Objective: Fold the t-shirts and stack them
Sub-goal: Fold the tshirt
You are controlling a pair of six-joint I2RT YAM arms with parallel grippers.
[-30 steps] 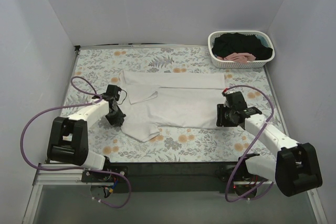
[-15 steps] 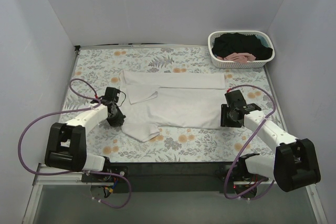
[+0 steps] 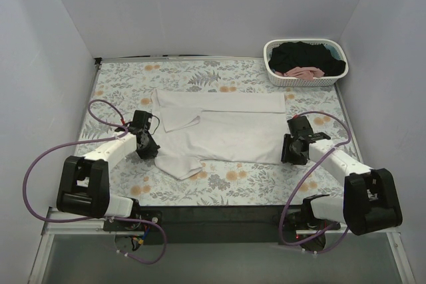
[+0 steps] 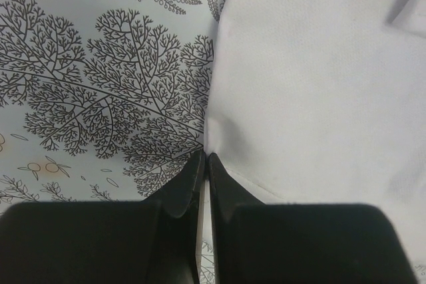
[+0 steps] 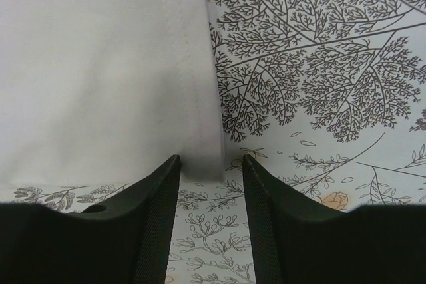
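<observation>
A white t-shirt (image 3: 226,134) lies partly folded on the floral tablecloth, with a sleeve folded in at its left. My left gripper (image 3: 148,151) is at the shirt's left edge. In the left wrist view the left gripper (image 4: 206,157) has its jaws pressed together, pinching the edge of the white cloth (image 4: 313,84). My right gripper (image 3: 288,155) is at the shirt's near right corner. In the right wrist view the right gripper (image 5: 211,159) is open, low over the table, with the hemmed corner (image 5: 203,157) between its jaws. A black t-shirt (image 3: 303,53) and a pink t-shirt (image 3: 303,71) lie in the basket.
A white lattice basket (image 3: 307,80) stands at the back right corner. The floral tablecloth (image 3: 253,179) covers the table. Grey walls close in the left, back and right sides. Purple cables loop beside both arms.
My right gripper has moved a little right and nearer, down to the shirt's right corner. My left gripper has shifted slightly along the shirt's left edge. The shirt lies as before.
</observation>
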